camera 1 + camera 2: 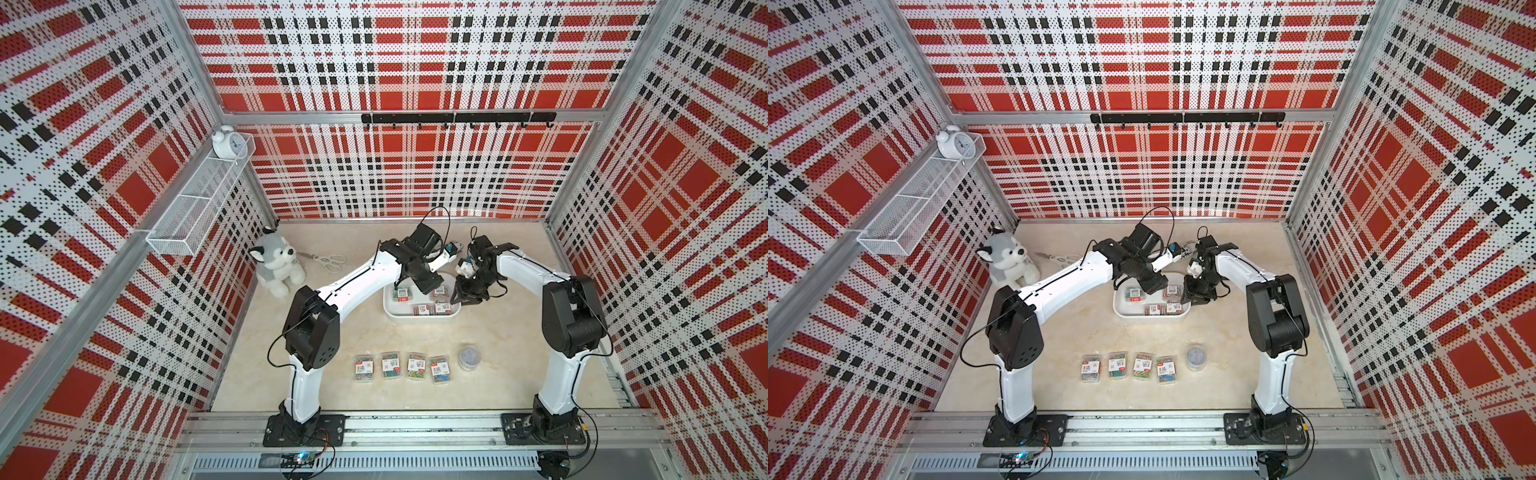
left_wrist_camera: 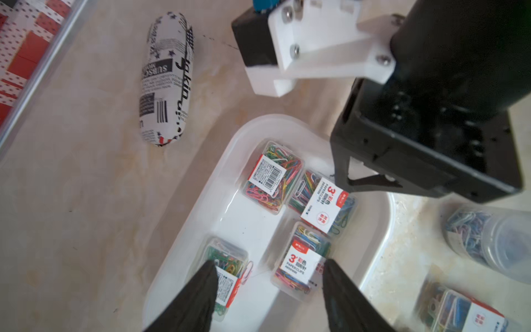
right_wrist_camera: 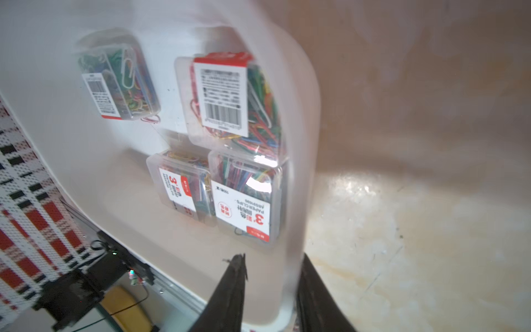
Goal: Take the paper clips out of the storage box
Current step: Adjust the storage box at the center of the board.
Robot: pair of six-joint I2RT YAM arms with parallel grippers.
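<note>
The white storage box (image 1: 390,308) sits mid-table and holds several clear cases of paper clips (image 2: 273,178). In the left wrist view my left gripper (image 2: 269,263) hovers open over the box. One finger is over a case (image 2: 230,258) and the other is beside a labelled case (image 2: 298,264), touching neither. My right gripper (image 3: 271,260) straddles the box's right wall (image 3: 304,115), one finger inside and one outside, closing on it. Several more cases (image 1: 401,368) lie in a row at the table's front, next to a round clear tub of clips (image 1: 469,357).
A black-and-white printed pouch (image 2: 166,77) lies behind the box. A plush husky (image 1: 276,262) and scissors (image 1: 330,261) are at the back left. A wire-mesh basket (image 1: 199,195) with an alarm clock (image 1: 226,143) hangs on the left wall.
</note>
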